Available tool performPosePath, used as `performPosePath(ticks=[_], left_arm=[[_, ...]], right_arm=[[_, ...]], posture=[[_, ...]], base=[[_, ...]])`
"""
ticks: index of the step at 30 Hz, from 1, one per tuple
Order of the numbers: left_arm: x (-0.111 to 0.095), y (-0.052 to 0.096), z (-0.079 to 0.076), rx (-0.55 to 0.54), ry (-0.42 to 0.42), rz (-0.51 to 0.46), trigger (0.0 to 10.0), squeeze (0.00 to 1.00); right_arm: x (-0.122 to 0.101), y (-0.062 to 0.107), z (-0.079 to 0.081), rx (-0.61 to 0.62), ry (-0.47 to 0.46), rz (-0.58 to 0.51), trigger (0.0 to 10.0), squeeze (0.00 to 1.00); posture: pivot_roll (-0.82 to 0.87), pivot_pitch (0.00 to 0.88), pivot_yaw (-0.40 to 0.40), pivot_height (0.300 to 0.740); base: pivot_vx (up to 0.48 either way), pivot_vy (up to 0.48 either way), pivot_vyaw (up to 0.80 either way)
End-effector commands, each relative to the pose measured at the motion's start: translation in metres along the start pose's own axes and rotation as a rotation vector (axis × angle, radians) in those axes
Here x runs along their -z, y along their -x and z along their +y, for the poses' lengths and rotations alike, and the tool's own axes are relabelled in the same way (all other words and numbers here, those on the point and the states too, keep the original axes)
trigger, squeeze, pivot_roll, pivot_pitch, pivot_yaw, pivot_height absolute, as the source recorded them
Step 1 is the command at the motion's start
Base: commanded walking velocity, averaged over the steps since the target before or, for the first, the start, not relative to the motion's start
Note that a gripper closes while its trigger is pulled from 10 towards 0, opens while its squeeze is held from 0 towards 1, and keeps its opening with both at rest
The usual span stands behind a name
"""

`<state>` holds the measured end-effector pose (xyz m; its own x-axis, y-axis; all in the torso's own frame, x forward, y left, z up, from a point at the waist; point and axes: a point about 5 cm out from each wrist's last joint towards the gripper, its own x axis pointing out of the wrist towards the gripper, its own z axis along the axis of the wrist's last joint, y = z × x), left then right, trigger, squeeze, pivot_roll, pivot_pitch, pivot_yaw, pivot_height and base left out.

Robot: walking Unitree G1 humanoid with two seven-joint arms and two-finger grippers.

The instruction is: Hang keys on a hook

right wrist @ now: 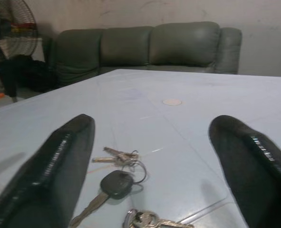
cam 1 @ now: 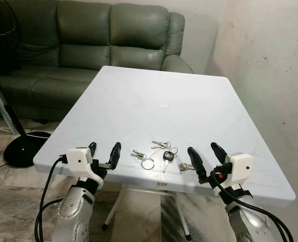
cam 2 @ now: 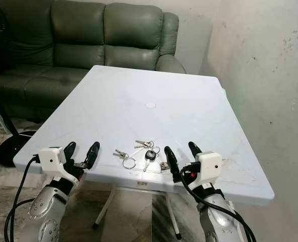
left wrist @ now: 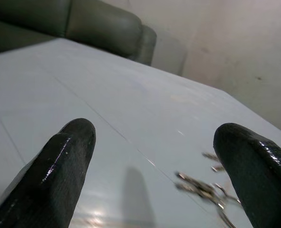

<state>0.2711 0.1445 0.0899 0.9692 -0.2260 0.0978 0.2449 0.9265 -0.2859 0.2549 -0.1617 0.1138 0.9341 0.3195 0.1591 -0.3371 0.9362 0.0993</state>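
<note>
My left pincer hovers at the near edge of the tabletop, toward its left corner, its two black fingers spread apart with nothing between them. My right pincer sits at the same near edge further right, fingers likewise apart and empty.

Between the two pincers lie the keys — several small bunches scattered flat on the pale blue tabletop close to the near edge. On the left is a bunch with a bare ring, just right of my left pincer. In the middle lies a black-headed key, its blade pointing toward me, with a small bunch of silver keys just behind it. One more silver key rests just beside the inner finger of my right pincer; whether it touches the finger I cannot tell. In my right wrist view the black-headed key lies between the two fingers, out on the surface ahead of them.

A small round plug marks the middle of the tabletop. Behind it stands a dark green sofa — and to the left, on the floor, the round black base of a fan. A stained pale wall runs along the right.
</note>
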Motion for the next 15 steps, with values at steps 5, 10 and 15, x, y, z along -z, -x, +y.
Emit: performPosePath(ticks=[5,10,15], left_arm=[[0.012,0.007,-0.004,0.026,-0.035,0.047,10.0,0.00],[0.024,0.020,-0.008,0.077,-0.079,0.105,10.0,0.00],[0.027,0.024,-0.019,0.137,-0.109,0.125,10.0,0.00]], right_arm=[[0.002,0.002,-0.004,0.003,0.023,0.033,10.0,1.00],[0.010,0.004,-0.007,-0.001,0.053,0.113,10.0,0.00],[0.013,0.002,-0.012,0.045,0.043,0.160,10.0,0.00]], posture=[[0.01,0.003,-0.050,0.740],[0.02,0.016,-0.054,0.740],[0.02,0.027,-0.055,0.740]], base=[[0.000,0.000,0.00],[0.000,0.000,0.00],[0.000,0.000,0.00]])
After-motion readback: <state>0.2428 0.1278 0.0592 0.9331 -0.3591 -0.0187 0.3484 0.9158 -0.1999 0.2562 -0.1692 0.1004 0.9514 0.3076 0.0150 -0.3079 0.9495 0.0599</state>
